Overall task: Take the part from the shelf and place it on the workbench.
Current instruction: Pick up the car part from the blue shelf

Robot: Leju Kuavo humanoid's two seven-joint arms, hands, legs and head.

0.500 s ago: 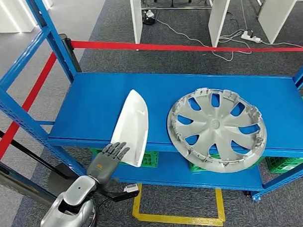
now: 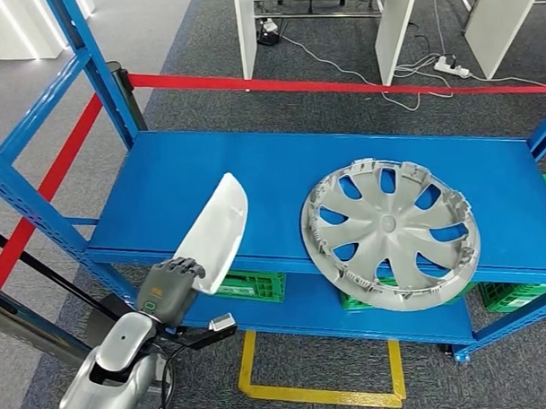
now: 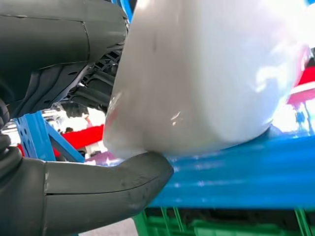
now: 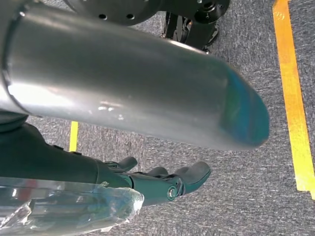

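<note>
Since half a second ago my left robot hand [image 2: 170, 284] has pulled back toward me and to my left, and the white part [image 2: 216, 231], which lay flat on the shelf, has tipped up with it, its near end now lifted past the shelf's front edge. My fingers [image 2: 185, 267] curl over that near end and my thumb [image 3: 122, 179] presses from the other side, so I hold the part pinched at one end only, with the rest of it slanting up and away over the blue shelf [image 2: 188, 180]. In the left wrist view the far end sits very close to the shelf surface; I cannot tell whether it touches. My right robot hand [image 4: 174, 182] hangs low over the grey carpet [image 4: 237, 196], fingers loosely extended and holding nothing. Further along the shelf lies a grey wheel cover [image 2: 390, 229], well apart from the part. I judge the risk to be the end grip: the smooth part could swivel or slip out between thumb and fingers as I swing it clear, and its far end could drag or catch on the shelf lip. Behind the shelf runs a red barrier tape [image 2: 333, 86].
</note>
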